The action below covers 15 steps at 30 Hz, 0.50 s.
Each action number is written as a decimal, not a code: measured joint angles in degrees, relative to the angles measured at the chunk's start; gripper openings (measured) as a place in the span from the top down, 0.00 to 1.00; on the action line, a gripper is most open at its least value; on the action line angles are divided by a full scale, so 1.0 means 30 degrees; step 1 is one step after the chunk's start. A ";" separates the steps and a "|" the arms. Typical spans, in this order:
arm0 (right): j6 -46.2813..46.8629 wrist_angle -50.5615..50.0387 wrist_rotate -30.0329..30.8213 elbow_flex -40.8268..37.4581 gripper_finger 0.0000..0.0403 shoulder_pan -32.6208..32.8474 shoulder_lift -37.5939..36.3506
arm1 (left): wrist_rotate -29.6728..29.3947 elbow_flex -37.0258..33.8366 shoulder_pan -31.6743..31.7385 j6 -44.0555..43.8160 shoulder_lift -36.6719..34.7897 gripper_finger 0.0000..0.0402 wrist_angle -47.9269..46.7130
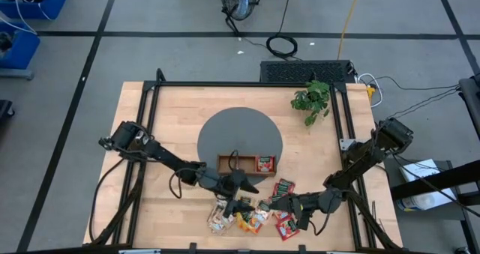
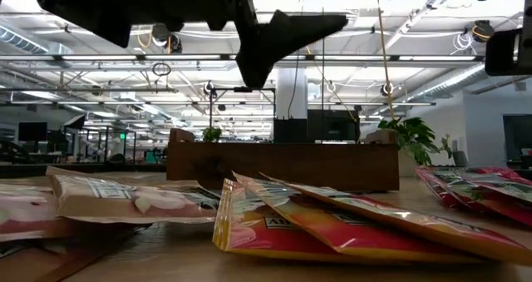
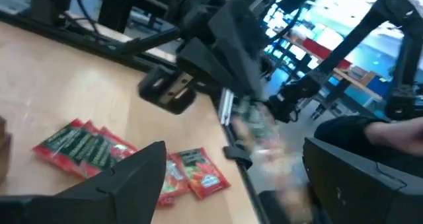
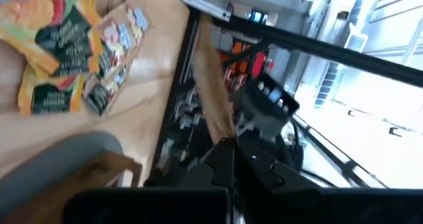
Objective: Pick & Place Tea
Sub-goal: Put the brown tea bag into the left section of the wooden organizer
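Tea packets lie loose near the table's front edge: red ones (image 1: 283,186) (image 3: 79,145), orange-yellow ones (image 1: 251,220) (image 2: 332,224) and beige ones (image 1: 219,220) (image 4: 115,52). One red packet (image 1: 265,162) lies in the wooden tray's (image 1: 232,162) right compartment. My right gripper (image 1: 276,201) (image 4: 228,148) is shut on a beige-brown tea packet (image 4: 213,85), held above the table. My left gripper (image 1: 251,196) (image 3: 234,151) stands open just left of it, level, its fingers pointing at the right gripper and touching nothing. My right gripper pinches the beige-brown packet by one end (image 4: 225,133) between its two shut fingers. The packet is lifted clear of the table and sticks out ahead of the fingers, seen edge-on in the right wrist view. In the left wrist view it shows blurred (image 3: 254,128).
A grey round mat (image 1: 240,134) lies under the tray at mid-table. A potted plant (image 1: 313,98) stands at the far right. Black frame rails (image 1: 150,112) run along the table's sides. Both arms meet over the packet pile near the front edge.
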 joint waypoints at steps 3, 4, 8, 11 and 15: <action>0.0119 0.0106 -0.0283 0.0000 1.00 -0.0415 0.0300 | 0.0003 0.0000 0.0089 -0.0560 -0.0002 0.13 -0.0359; -0.0159 0.0160 -0.0326 0.0000 1.00 -0.0556 0.0457 | 0.0015 0.0000 0.0116 -0.0788 -0.0015 0.13 -0.0666; -0.0516 0.0436 -0.0516 0.0291 1.00 -0.1128 0.1056 | 0.0245 0.0000 0.0173 -0.0968 0.0374 0.13 -0.0708; -0.0707 0.0394 -0.0585 0.0477 1.00 -0.1534 0.1420 | 0.0610 0.0636 0.0166 -0.0966 0.0763 0.13 -0.0717; -0.0631 0.0495 -0.0591 0.0919 1.00 -0.1951 0.1914 | 0.0947 0.1106 0.0211 -0.0660 0.1326 0.20 -0.1230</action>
